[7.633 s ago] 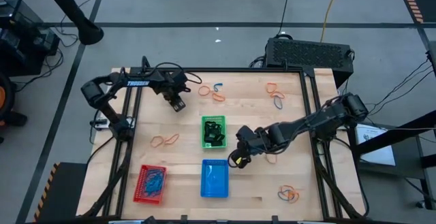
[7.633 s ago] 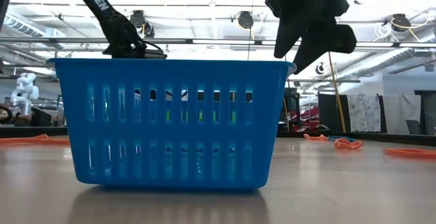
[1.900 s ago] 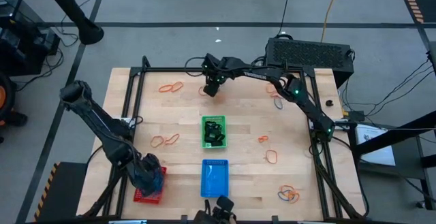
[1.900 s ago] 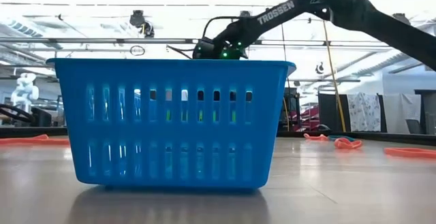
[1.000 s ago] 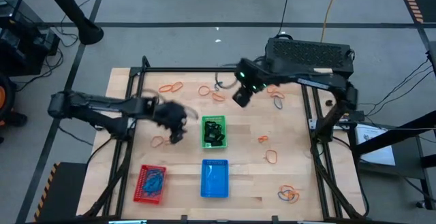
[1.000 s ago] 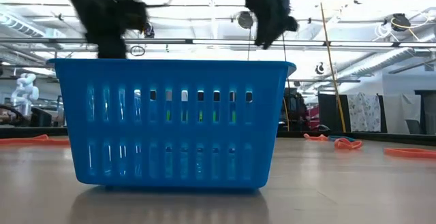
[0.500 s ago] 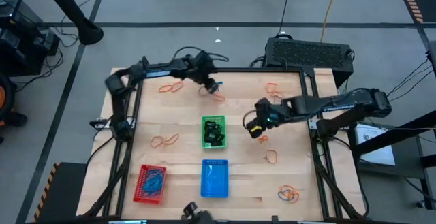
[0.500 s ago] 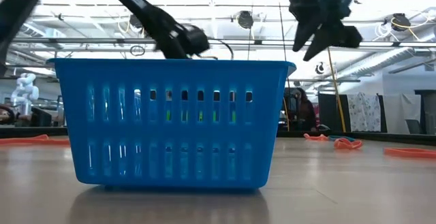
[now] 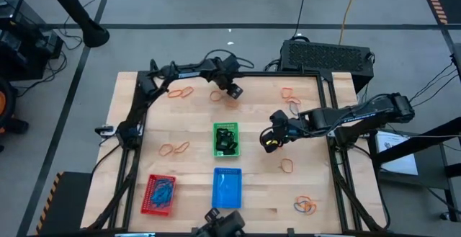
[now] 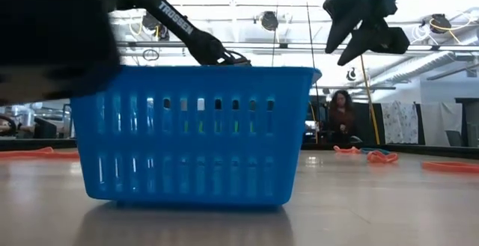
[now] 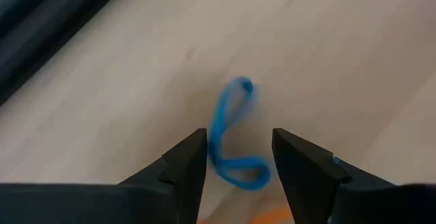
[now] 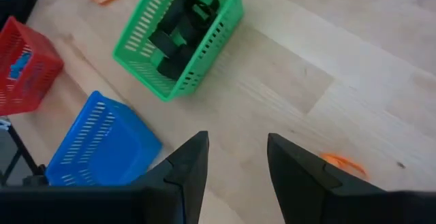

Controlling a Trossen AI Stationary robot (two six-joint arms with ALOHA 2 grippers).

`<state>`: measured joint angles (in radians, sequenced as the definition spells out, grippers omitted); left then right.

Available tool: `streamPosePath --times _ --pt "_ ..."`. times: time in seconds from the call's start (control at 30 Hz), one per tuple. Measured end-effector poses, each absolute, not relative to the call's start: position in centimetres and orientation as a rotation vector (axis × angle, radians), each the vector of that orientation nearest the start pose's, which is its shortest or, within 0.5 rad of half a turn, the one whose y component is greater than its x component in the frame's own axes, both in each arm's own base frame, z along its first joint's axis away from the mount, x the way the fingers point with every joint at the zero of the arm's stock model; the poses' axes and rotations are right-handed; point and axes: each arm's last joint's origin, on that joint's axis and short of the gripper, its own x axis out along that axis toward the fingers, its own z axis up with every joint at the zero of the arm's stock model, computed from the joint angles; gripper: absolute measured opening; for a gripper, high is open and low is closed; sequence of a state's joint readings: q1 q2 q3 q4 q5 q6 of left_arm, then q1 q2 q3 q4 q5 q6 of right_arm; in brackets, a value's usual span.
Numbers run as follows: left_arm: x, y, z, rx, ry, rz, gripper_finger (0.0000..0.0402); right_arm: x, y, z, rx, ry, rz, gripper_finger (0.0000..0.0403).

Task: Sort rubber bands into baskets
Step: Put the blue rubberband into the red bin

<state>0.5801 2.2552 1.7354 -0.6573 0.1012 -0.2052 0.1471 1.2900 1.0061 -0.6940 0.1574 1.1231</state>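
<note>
Both grippers hover, jaws apart, empty.
Left gripper (image 11: 238,157) over blue band (image 11: 231,137) at twelve o'clock; right gripper (image 12: 236,157) three o'clock of green basket (image 12: 178,41).

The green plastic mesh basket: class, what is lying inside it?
Black rubber bands fill the green plastic mesh basket, heaped together. The basket floor beneath the heap is covered, so any other colours there cannot be seen.

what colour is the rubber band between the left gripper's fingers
Blue rubber band; clearest in the left wrist view.

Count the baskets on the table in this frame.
3: green basket mid-table, blue basket directly in front of it near the front edge, red basket at the front-left corner. None appear hidden.
</note>
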Motion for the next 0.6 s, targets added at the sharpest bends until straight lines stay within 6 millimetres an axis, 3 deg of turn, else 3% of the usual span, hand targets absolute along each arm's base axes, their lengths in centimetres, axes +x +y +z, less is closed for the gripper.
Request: streamPosePath --times 0.6 --pt "38.0 26.7 14.4 -0.677 1.105 0.533 0.0173 25.9 3.5 27.2 0.917 0.756 -0.476 0.0144"
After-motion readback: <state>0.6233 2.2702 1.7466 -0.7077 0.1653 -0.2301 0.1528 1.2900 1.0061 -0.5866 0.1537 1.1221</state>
